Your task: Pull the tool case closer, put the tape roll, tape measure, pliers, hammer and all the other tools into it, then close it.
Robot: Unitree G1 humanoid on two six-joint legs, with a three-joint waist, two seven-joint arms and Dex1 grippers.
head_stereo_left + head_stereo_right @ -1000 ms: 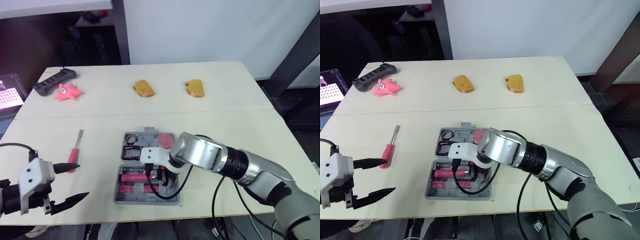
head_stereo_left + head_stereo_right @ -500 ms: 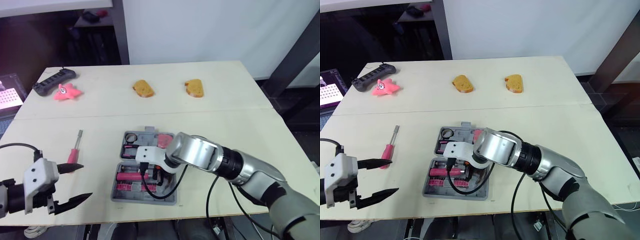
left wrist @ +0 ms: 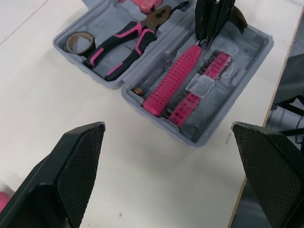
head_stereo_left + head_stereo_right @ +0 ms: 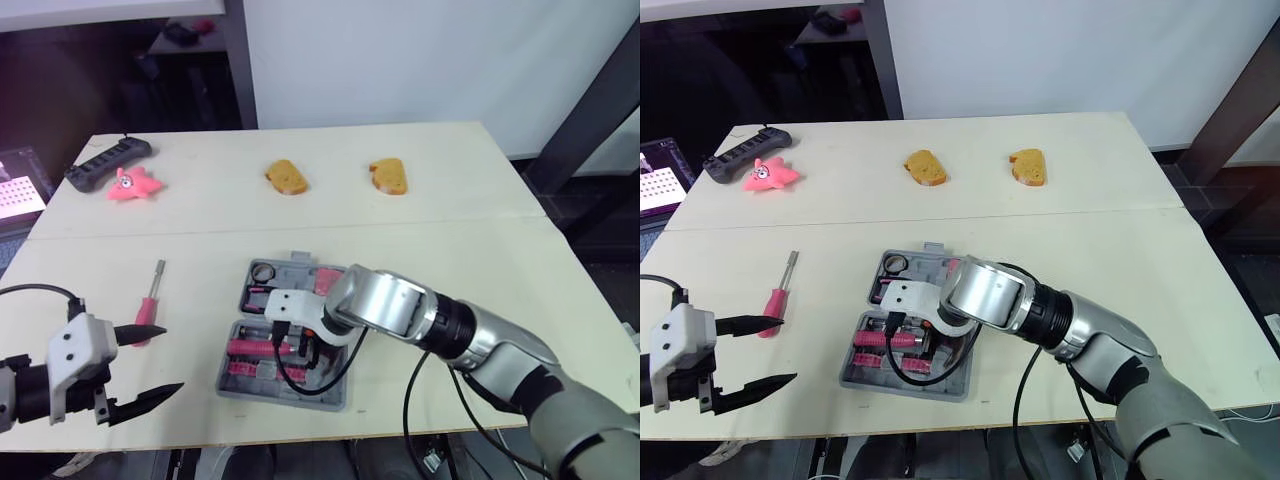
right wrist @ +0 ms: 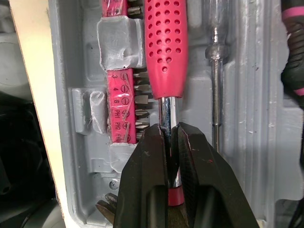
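Open grey plastic tool case (image 4: 902, 388) lying near the front edge of the pale wooden table (image 4: 480, 260), roughly in the middle, its lid folded flat on the far side. The right gripper (image 5: 169, 130) reaches down into the near half, its two black fingers drawn narrow and pinching the steel shank of a pink dimpled-handle hammer (image 3: 173, 78), which lies in its moulded slot beside a strip of pink bits (image 5: 122, 104). The lid half holds pink-and-black pliers (image 3: 137, 33) and a brown tape roll (image 3: 78, 48). A pink-handled screwdriver (image 4: 152, 300) lies loose on the table, well apart from the case on the robot's left. The left gripper (image 4: 172, 358) hovers over the front edge just beside that screwdriver, fingers spread wide and holding nothing.
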